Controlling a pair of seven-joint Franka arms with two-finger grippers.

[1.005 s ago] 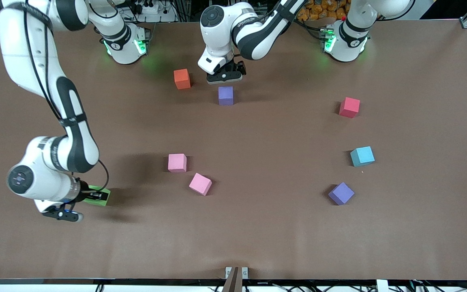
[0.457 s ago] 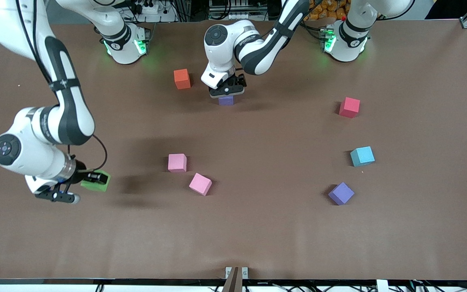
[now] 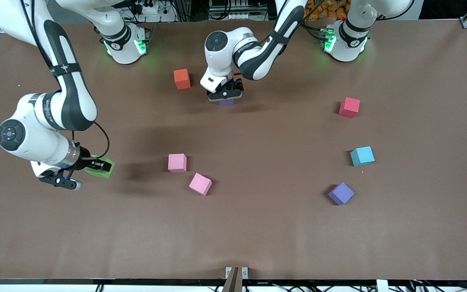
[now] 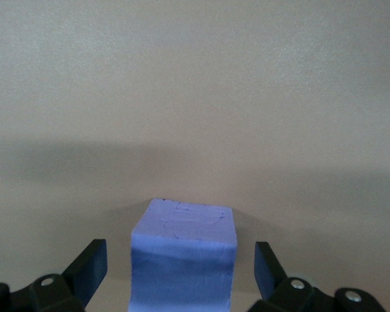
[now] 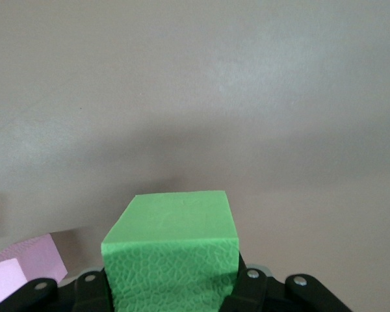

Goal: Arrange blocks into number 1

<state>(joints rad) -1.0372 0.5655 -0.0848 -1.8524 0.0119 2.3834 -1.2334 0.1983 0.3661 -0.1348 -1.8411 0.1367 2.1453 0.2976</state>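
On the brown tabletop (image 3: 258, 227), front view: right gripper (image 3: 95, 165) hangs over the right arm's end of the tabletop, clamped on the green block (image 3: 103, 168), which is lifted clear of the surface with a shadow beside it. Left gripper (image 3: 226, 96) is down near the robots' bases, straddling a purple block (image 3: 226, 102) that is mostly hidden under it. Orange cube (image 3: 182, 78) sits beside that gripper, toward the right arm's end. Two pink blocks lie mid-table: one square-on (image 3: 177, 162), the other (image 3: 200, 183) turned at an angle, nearer the camera, just beside the first, not touching. Toward the left arm's end: red cube (image 3: 349, 107), cyan block (image 3: 362, 156) nearer the camera than it, second purple block (image 3: 341, 193) nearer again and rotated. All three well apart.

Left wrist view: purple block (image 4: 182, 260) sits on the tabletop (image 4: 195, 97) between the left gripper's fingers (image 4: 90, 268). Fingers are spread, a gap on each side of the block, no contact visible.

Right wrist view: green block (image 5: 172, 253) fills the space between the right gripper's (image 5: 172, 286) fingers, pressed on both sides. Top face smooth, front face with a cracked, pebbled texture. Pink block edges (image 5: 23, 270) show at the picture's corner, lower down on the tabletop (image 5: 195, 84).
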